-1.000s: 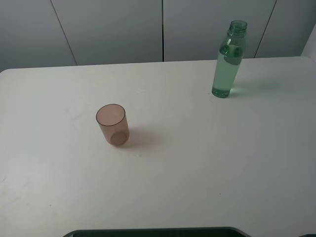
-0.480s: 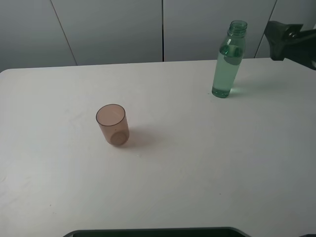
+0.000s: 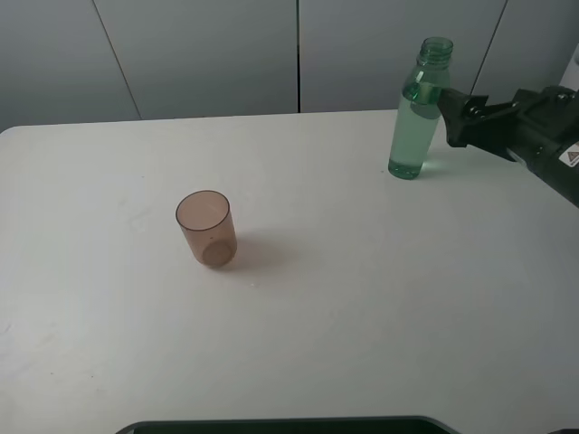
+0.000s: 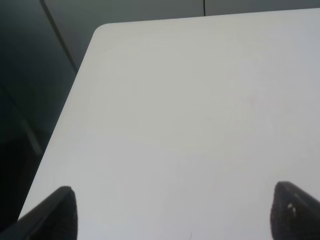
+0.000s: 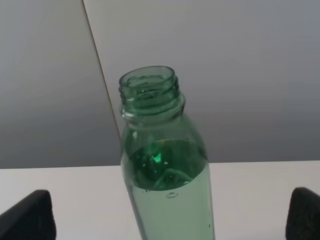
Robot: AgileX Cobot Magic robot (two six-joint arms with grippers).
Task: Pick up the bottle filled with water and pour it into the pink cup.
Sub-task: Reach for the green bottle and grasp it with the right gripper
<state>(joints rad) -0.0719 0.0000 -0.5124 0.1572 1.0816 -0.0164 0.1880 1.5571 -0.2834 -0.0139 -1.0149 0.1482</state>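
**Change:** the right gripper (image 3: 455,117), outside the exterior high view a second ago and at its right edge half a second ago, has come in just beside the bottle's shoulder. Bottle and cup have not moved.

**Right gripper:** black, jaws spread wide, holding nothing. In the wrist view the bottle stands between the two fingertips and clear of both.

**Left gripper** (image 4: 175,215): black, jaws wide apart, empty, above a bare corner of the table.

**Bottle** (image 3: 414,117): upright near the table's far right edge. Tall, slim, clear green-tinted plastic, with a narrowed shoulder, a threaded capless neck and clear liquid reaching the shoulder.

**Pink cup** (image 3: 206,228): upright left of centre, well apart from the bottle. Short, translucent brownish-pink, slightly tapered, no handle.

**Table** (image 3: 362,298): white, matte, with rounded corners.
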